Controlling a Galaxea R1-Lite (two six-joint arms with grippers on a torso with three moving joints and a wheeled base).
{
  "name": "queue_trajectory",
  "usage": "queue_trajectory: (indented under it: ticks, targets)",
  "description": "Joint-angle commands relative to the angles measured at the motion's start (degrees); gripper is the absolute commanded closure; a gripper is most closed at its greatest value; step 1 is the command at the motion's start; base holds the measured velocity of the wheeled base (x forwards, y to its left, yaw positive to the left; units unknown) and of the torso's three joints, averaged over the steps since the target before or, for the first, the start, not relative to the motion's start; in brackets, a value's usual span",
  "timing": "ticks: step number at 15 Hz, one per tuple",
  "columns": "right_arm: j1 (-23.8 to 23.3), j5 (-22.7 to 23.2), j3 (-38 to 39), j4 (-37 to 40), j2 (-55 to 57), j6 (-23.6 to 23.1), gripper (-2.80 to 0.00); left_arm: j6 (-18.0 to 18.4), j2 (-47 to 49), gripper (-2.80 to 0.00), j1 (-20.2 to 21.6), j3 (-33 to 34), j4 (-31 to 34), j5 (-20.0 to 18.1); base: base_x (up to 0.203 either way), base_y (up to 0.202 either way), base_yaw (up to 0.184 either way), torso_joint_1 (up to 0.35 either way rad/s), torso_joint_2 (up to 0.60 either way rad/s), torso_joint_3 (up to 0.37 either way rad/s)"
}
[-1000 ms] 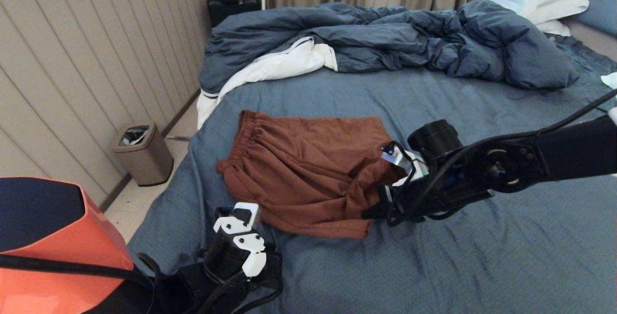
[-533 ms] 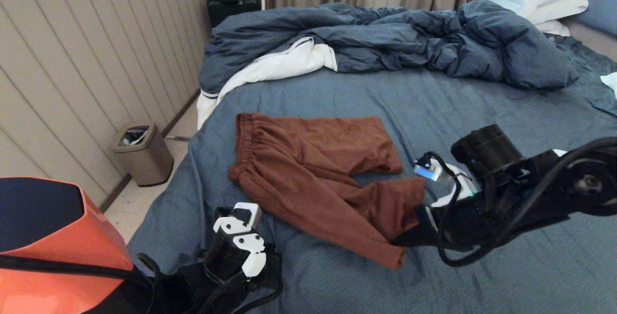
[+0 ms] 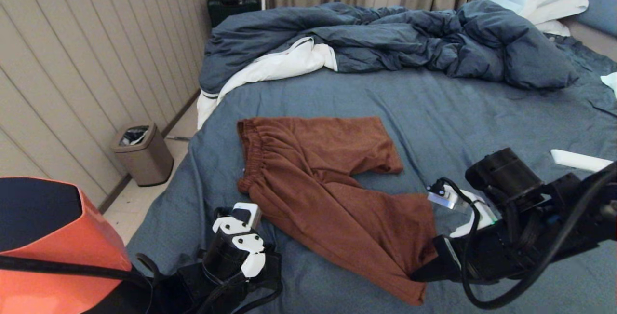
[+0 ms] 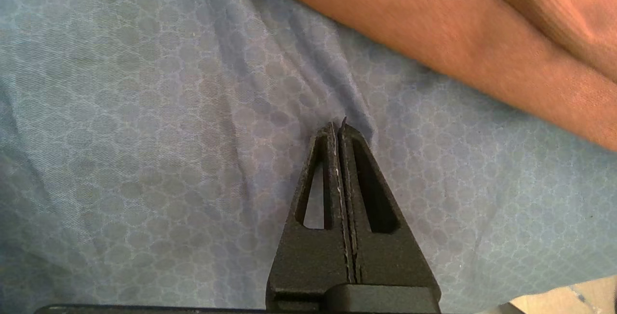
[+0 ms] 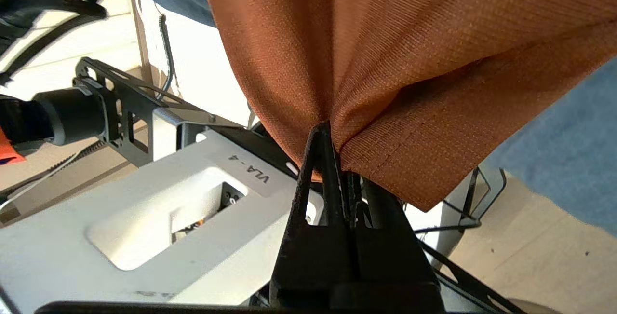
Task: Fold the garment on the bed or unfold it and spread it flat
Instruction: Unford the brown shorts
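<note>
While right gripper (image 5: 337, 159) fingers clamp one leg hem, the garment (image 3: 328, 184) trails from them across the bed (image 3: 482, 111). Soft, light, limp; grab hems or waistband. Left gripper (image 4: 340, 128) fingers together, fabric just beyond them.

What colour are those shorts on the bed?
Rust-brown; the garment shows best in the head view.
</note>
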Motion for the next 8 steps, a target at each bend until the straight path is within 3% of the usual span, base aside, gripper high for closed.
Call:
queue_trajectory:
  ticks: [1, 8]
  targets:
    - [-0.18, -0.05, 1.33, 0.06, -0.04, -0.03, 0.0, -0.17, 0.03, 0.0, -0.01, 0.01, -0.33, 0.14, 0.0, 0.0, 0.0, 0.0, 0.0, 0.0]
    - [0.0, -1.17, 2.3, 0.12, -1.65, -2.39, 0.0, 0.09, -0.37, 0.0, -0.01, 0.09, -0.33, 0.14, 0.0, 0.0, 0.0, 0.0, 0.0, 0.0]
